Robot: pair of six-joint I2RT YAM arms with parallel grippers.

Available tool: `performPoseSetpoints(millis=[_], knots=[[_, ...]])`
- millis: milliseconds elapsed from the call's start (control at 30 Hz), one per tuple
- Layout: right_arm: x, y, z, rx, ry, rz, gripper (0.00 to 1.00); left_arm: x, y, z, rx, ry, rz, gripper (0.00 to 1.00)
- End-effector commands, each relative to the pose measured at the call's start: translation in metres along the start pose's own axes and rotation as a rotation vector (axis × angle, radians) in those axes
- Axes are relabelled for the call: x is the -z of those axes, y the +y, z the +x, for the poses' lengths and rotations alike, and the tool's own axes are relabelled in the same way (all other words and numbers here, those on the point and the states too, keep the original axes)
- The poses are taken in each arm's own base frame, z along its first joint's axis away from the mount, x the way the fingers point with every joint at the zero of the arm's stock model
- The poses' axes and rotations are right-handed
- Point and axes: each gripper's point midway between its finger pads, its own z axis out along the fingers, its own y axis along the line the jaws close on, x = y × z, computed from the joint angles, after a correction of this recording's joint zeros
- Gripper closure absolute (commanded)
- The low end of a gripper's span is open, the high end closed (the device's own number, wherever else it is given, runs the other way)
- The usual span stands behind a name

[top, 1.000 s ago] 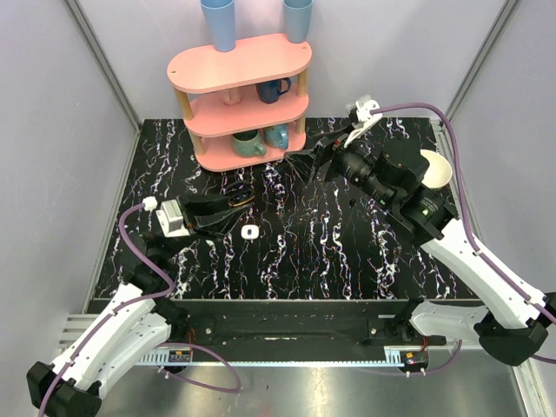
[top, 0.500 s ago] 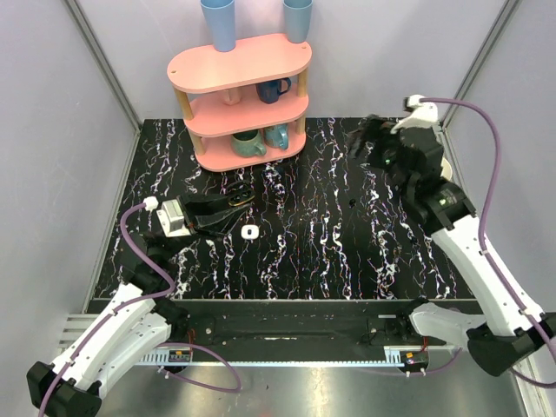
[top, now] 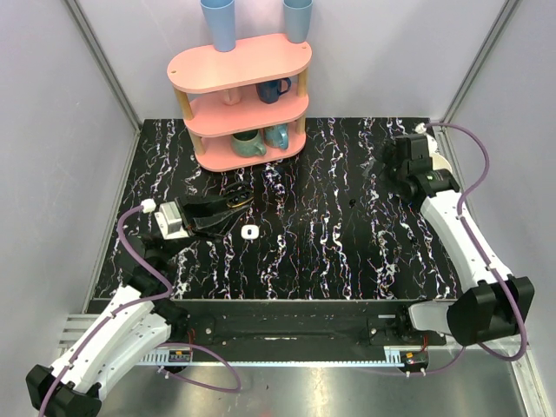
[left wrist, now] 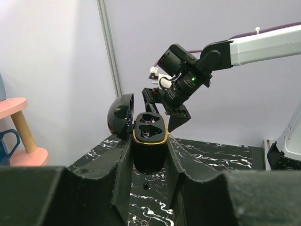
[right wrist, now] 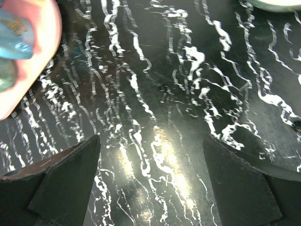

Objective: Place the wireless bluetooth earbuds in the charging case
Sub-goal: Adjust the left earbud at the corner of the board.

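- Left end effector (left wrist: pixel 148 162) clamped on open case (left wrist: pixel 149 139), held upright, lid tipped back.
- Right end effector (right wrist: pixel 150 141) spread wide, empty, above table (right wrist: pixel 155 70), far right.
- Small white square item lies on table, just beside case.

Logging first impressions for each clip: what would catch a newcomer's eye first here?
The pink three-tier shelf with mugs at the back of the table stands out most. Next, the black charging case, lid open and wells empty, clamped in the left end effector, with a small white square item lying on the table near it.
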Motion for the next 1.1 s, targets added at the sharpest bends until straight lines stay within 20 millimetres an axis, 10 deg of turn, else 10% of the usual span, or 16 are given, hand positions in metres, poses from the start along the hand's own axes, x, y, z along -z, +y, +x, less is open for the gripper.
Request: performPoseSetpoints(millis=[0,300,1067], knots=[[-0.001,-0.028,0.005,-0.119,0.031,0.055,0.04,0.002,0.0,-0.008,-0.025,-0.029,-0.008,1.0],[-0.017,-0.132,0.029,-0.274,0.106,0.306,0.01,0.003,0.0,-0.004,-0.046,-0.011,-0.004,1.0],[-0.072,-0.219,0.065,-0.055,0.313,0.523,0.18,0.008,0.004,0.016,-0.119,0.045,-0.006,1.0]])
